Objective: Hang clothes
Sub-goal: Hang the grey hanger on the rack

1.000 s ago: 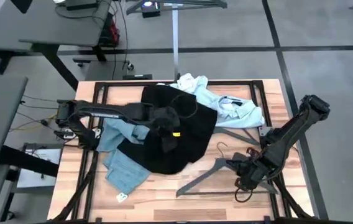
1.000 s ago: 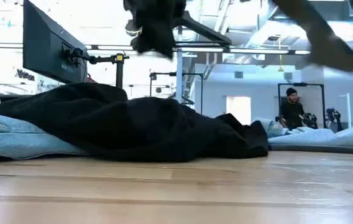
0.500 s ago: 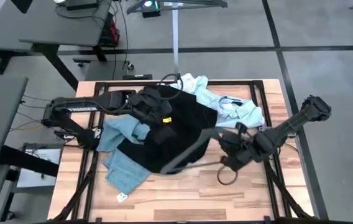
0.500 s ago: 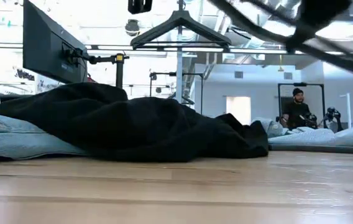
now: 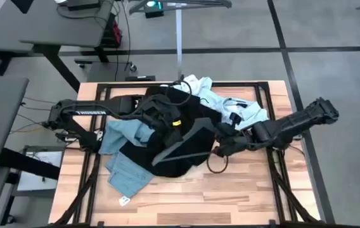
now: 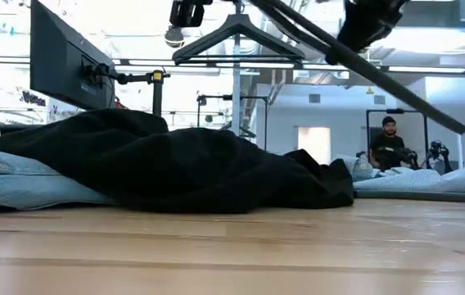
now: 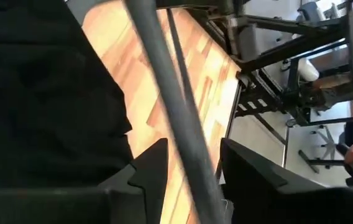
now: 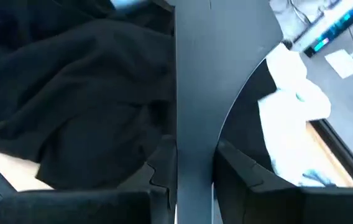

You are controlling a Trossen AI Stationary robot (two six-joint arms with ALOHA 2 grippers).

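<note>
The light blue denim jeans point(image 5: 124, 155) are spread at the left of the wooden counter point(image 5: 231, 196); being heavy and stiff, they are best gripped at the waistband. The left gripper point(image 5: 167, 120), jaws parted, is held over the limp black t-shirt point(image 5: 192, 136) at centre, best taken at the collar. A dark hanger point(image 8: 192, 93) is clamped by the right gripper point(image 5: 221, 145). The pale collared shirt point(image 5: 231, 107) is crumpled at far right.

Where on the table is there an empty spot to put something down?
The bare wooden table is free along the near edge, below the black t-shirt and right of the light blue denim jeans. The middle is crowded: the black t-shirt, the left hand and the right hand holding a dark grey hanger above the pile.
</note>
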